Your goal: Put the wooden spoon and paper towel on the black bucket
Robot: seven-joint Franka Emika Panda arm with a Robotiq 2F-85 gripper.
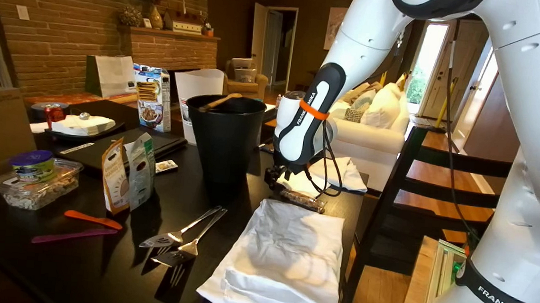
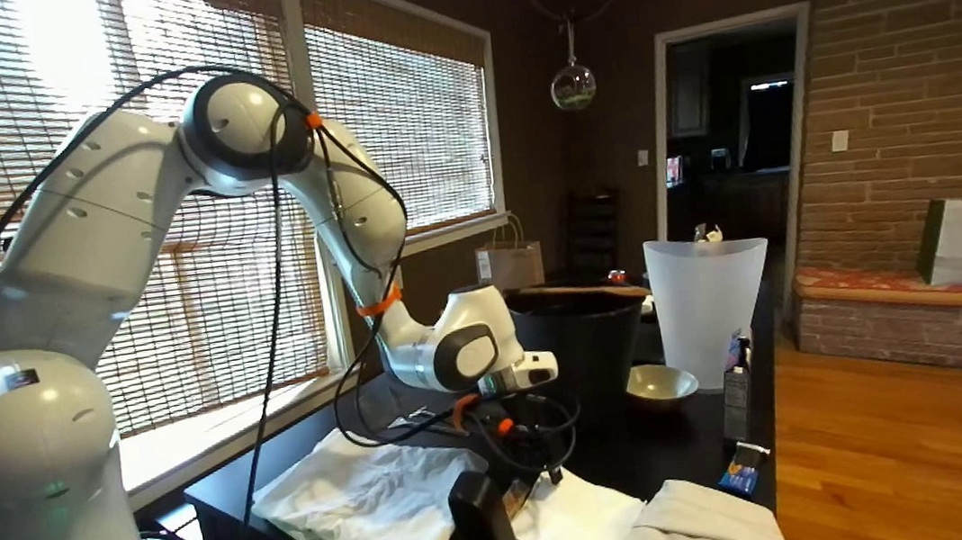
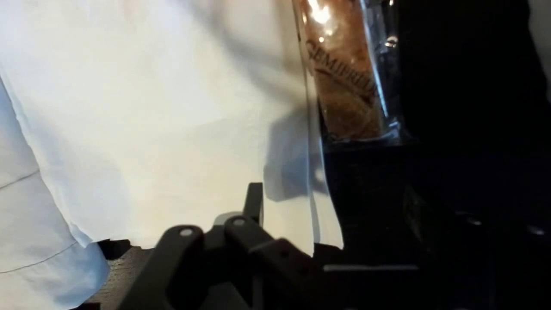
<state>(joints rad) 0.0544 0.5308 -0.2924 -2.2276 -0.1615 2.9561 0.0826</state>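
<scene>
The wooden spoon (image 1: 221, 102) lies across the top of the black bucket (image 1: 223, 143); both exterior views show the spoon (image 2: 587, 290) and the bucket (image 2: 586, 353). The paper towel (image 1: 296, 183) is a thin white sheet on the table, between a snack pack and a beige cloth; it also shows in an exterior view (image 2: 577, 517) and fills much of the wrist view (image 3: 181, 129). My gripper (image 3: 335, 206) is open, low over the towel's edge, with the edge between its fingers. I cannot tell whether it touches. The right finger is very dark. The gripper (image 1: 281, 173) is beside the bucket.
A wrapped snack pack (image 3: 344, 73) lies by the towel. A large folded white cloth (image 1: 286, 252) and a beige cloth (image 2: 701, 530) flank it. Metal utensils (image 1: 187, 241), snack pouches (image 1: 128, 175) and a white bin (image 2: 707, 308) stand or lie around the bucket. A chair (image 1: 390, 202) stands at the table's edge.
</scene>
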